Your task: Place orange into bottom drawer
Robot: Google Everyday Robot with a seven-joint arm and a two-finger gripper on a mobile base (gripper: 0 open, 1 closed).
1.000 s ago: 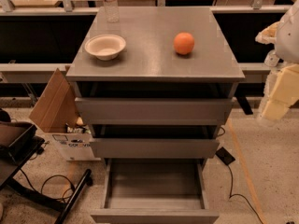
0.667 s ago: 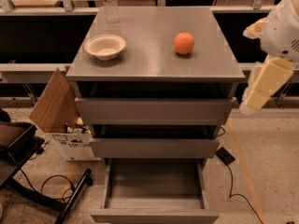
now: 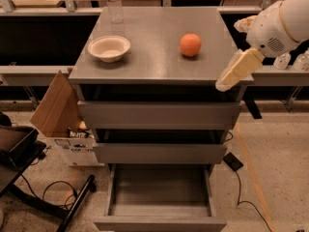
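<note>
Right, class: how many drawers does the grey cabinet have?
3: top grey drawer, middle drawer below it, bottom drawer pulled open lowest. Cream gripper hangs by the cabinet's right edge.

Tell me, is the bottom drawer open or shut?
Open: the bottom drawer is pulled out, its inside showing. The claw hangs at the cabinet top's front corner.

My tool (image 3: 231, 77) hangs at the right front corner of the tabletop (image 3: 154, 66) and covers that corner. My arm (image 3: 280, 23) is cut off by the right edge. The bottle (image 3: 114, 4) loses its neck and cap past the top edge. The front of the bottom drawer (image 3: 159, 192) is clipped by the lower edge. The label on the box (image 3: 72, 148) is too small to read.
</note>
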